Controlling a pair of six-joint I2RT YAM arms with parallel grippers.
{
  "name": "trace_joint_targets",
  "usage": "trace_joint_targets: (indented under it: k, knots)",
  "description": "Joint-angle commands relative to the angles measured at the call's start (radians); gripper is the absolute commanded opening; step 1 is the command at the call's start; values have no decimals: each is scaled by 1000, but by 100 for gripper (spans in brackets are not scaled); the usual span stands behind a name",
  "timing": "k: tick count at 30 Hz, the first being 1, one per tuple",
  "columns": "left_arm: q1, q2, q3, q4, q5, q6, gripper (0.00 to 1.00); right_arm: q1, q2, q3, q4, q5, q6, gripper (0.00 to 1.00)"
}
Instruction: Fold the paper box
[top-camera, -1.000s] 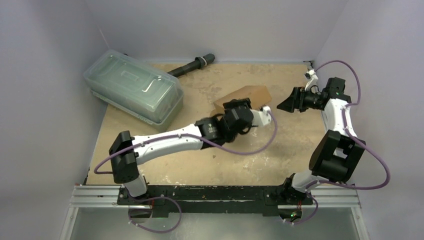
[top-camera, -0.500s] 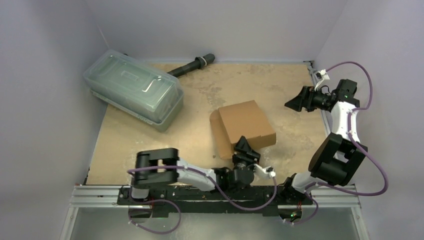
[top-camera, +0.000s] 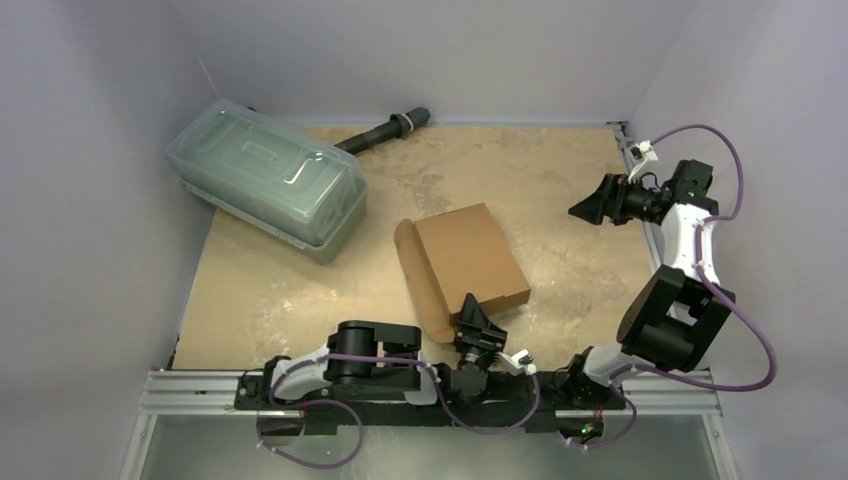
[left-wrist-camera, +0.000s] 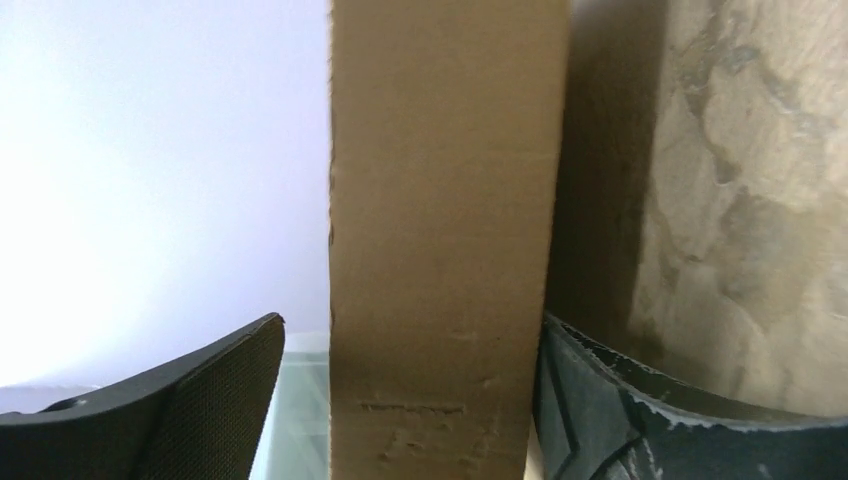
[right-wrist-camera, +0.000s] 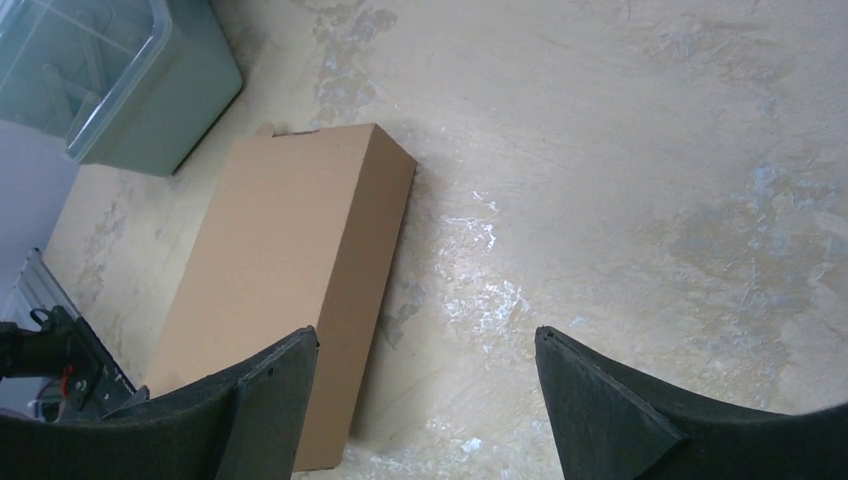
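The brown cardboard paper box (top-camera: 468, 258) lies folded shut in the middle of the table, with one long flap (top-camera: 417, 283) folded out along its left side. It also shows in the right wrist view (right-wrist-camera: 290, 270). My left gripper (top-camera: 478, 318) is folded back low at the box's near edge. In the left wrist view its jaws (left-wrist-camera: 410, 400) are open around a cardboard wall (left-wrist-camera: 445, 230); the right finger (left-wrist-camera: 600, 410) touches it and the left finger (left-wrist-camera: 210, 400) stands apart. My right gripper (top-camera: 590, 208) is open and empty above the table to the right of the box (right-wrist-camera: 427, 400).
A clear greenish lidded plastic container (top-camera: 265, 180) stands at the back left and shows in the right wrist view (right-wrist-camera: 120, 80). A black cylinder (top-camera: 385, 130) lies at the back by the wall. Grey walls close three sides. The metal base rail (top-camera: 200, 390) runs along the near edge.
My left arm has drawn back toward its base, and the box has slid with it toward the near edge and a little left. My right gripper has pulled back to the right.
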Motion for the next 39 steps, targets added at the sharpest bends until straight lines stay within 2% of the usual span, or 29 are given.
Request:
trace_joint_targets:
  k: [1,3,5,10,15,19,21,24,27,29,30,32,34,36,39]
  knots:
    - [-39,-109,17,-268,-61,-374,91,-1,-24,-3,-7,-14,-16,83]
    - [-44,-175,76,-727,4,-715,95,-1,-24,-3,-9,-15,-18,83]
    - [-43,-229,175,-1155,145,-1018,97,-1,-25,-3,-9,-14,-19,83]
    - [-45,-316,274,-1491,398,-1258,99,-1,-25,-2,-10,-16,-19,83]
    - [-39,-398,312,-1691,659,-1423,99,9,-22,-1,-12,-5,-21,83]
    - [-11,-485,298,-1737,830,-1539,99,51,-17,3,-44,21,-57,83]
    - [31,-593,253,-1698,908,-1603,99,109,-23,11,-71,60,-95,84]
    - [150,-798,127,-1602,1066,-1725,96,218,-31,19,-113,85,-173,84]
    - [257,-983,3,-1525,1117,-1841,97,332,-38,30,-144,96,-234,84]
    - [309,-1078,-78,-1496,1090,-1934,98,411,-53,23,-136,109,-255,81]
    - [336,-1117,-122,-1492,1071,-1988,98,450,-62,14,-114,114,-253,78]
    - [406,-1171,-211,-1483,1071,-2113,97,551,-76,-15,-48,142,-222,62]
    - [484,-1203,-310,-1453,1105,-2244,96,634,-75,-52,9,166,-176,51]
    - [552,-1220,-407,-1347,1144,-2352,92,707,-53,-88,56,184,-128,34]
    - [606,-1221,-519,-1230,1153,-2469,84,770,3,-109,67,194,-121,27]
